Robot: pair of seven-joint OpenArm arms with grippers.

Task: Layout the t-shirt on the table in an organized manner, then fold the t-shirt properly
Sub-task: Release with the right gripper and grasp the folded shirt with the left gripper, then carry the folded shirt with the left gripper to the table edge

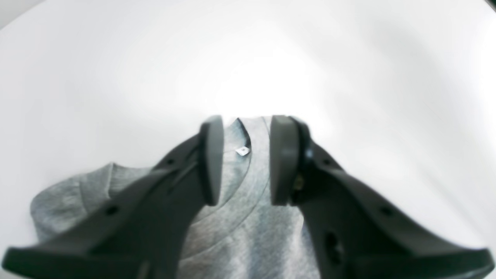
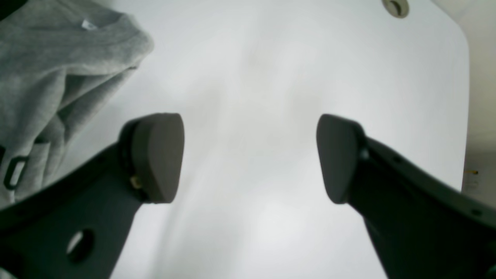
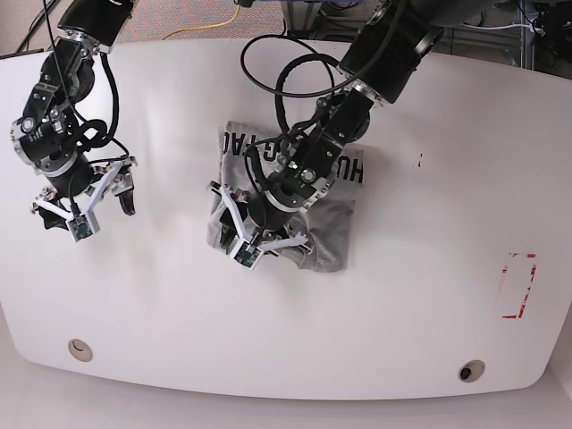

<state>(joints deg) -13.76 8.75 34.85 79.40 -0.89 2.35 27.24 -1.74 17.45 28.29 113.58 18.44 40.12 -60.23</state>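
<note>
Across the glossy white table (image 3: 375,357), red tape outline (image 3: 517,284), folded t-shirt (image 3: 326,214), left gripper (image 1: 246,161) narrowly parted above collar, right gripper (image 2: 250,157) wide apart.

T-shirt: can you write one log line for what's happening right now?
t-shirt: folded on table | left end effector: partly open over collar | right end effector: open above bare table, holding nothing

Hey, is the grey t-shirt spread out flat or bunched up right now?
Neither, it's folded up. The heather-grey cotton t-shirt lies folded into a rough square on the glossy white table, not laid out flat.
</note>
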